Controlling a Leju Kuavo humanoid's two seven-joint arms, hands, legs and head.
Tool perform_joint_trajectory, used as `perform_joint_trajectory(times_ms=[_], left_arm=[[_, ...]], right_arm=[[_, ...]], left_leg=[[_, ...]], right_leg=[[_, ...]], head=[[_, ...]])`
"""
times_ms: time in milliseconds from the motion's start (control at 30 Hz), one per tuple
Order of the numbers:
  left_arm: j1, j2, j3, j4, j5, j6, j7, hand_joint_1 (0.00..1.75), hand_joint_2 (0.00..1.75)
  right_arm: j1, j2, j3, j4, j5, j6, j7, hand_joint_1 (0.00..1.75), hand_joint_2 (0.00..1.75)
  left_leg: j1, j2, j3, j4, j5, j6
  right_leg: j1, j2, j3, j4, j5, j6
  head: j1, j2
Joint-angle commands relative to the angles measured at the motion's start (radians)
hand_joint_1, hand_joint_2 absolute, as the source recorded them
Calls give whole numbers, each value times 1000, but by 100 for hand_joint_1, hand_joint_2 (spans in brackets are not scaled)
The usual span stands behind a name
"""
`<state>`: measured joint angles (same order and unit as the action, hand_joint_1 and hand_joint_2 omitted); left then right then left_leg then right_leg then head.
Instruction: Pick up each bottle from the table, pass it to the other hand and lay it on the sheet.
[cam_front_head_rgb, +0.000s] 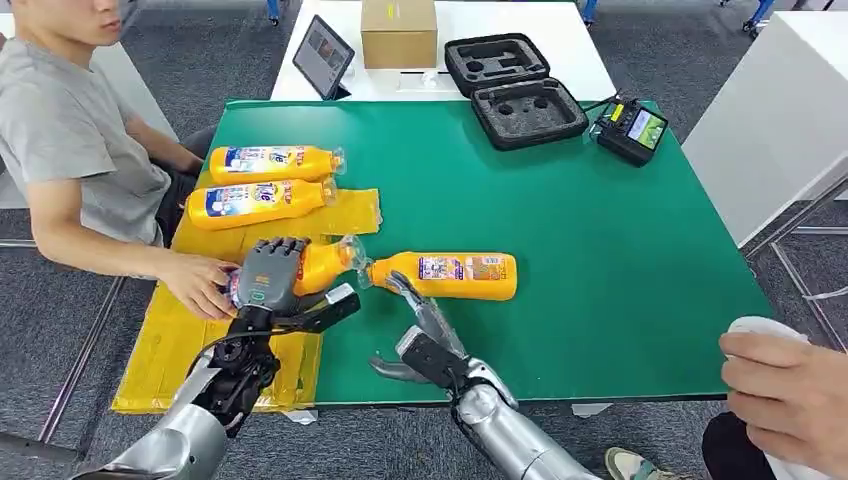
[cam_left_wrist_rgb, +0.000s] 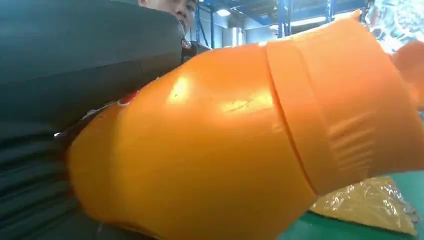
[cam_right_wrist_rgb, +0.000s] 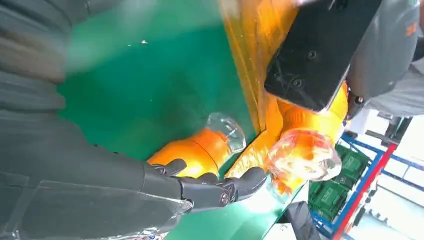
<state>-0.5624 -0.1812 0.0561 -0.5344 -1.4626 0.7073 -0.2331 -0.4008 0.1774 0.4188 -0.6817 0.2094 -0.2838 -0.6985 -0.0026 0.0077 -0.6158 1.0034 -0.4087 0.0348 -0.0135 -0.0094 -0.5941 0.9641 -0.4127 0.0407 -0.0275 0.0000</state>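
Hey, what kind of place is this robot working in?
Probably a robotics lab or test workshop: grey carpet floor, a green-covered table with an open foam-lined equipment case and a tablet, and blue industrial racking behind.

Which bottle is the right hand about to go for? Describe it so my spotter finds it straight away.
Start from the green table and go to its front middle, right of the yellow sheet. The orange bottle lies there on its side, clear cap toward the sheet, just ahead of the right hand. It alone lies on bare green; two others lie on the sheet, one is in the left hand.

Robot lab, green test table (cam_front_head_rgb: 600, 250), foam equipment case (cam_front_head_rgb: 515, 90), blue racking (cam_right_wrist_rgb: 360, 185)
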Motion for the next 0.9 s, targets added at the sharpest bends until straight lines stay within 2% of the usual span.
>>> perform_joint_trajectory(times_ms=[33,100,300,900], left_arm=[[-23,44,-80,154,-67,-9,71,10,0],[-22,52,-99,148,-87,-9,103,0,0],[-9,69,-115,119,-90,-9,125,0,0],[7,64,-121,122,-61,-9,108,0,0]], right_arm=[[-34,-20,28,53,-9,-10,0,0,175],[-26,-21,25,45,-11,-14,0,0,175],[-18,-22,22,40,-8,-9,0,0,175],[-23,-25,29,47,10,-13,0,0,175]], left_leg=[[1,1,6,-1,-2,-2],[0,1,3,-1,-1,-1],[1,1,4,-1,-1,-2],[0,0,3,-1,-1,-1]], right_leg=[[1,2,5,-1,-1,-2],[0,1,2,-1,0,-1],[1,2,3,-1,-1,-1],[0,0,3,-1,-1,-1]], head=[[0,0],[0,0],[0,0],[0,0]])
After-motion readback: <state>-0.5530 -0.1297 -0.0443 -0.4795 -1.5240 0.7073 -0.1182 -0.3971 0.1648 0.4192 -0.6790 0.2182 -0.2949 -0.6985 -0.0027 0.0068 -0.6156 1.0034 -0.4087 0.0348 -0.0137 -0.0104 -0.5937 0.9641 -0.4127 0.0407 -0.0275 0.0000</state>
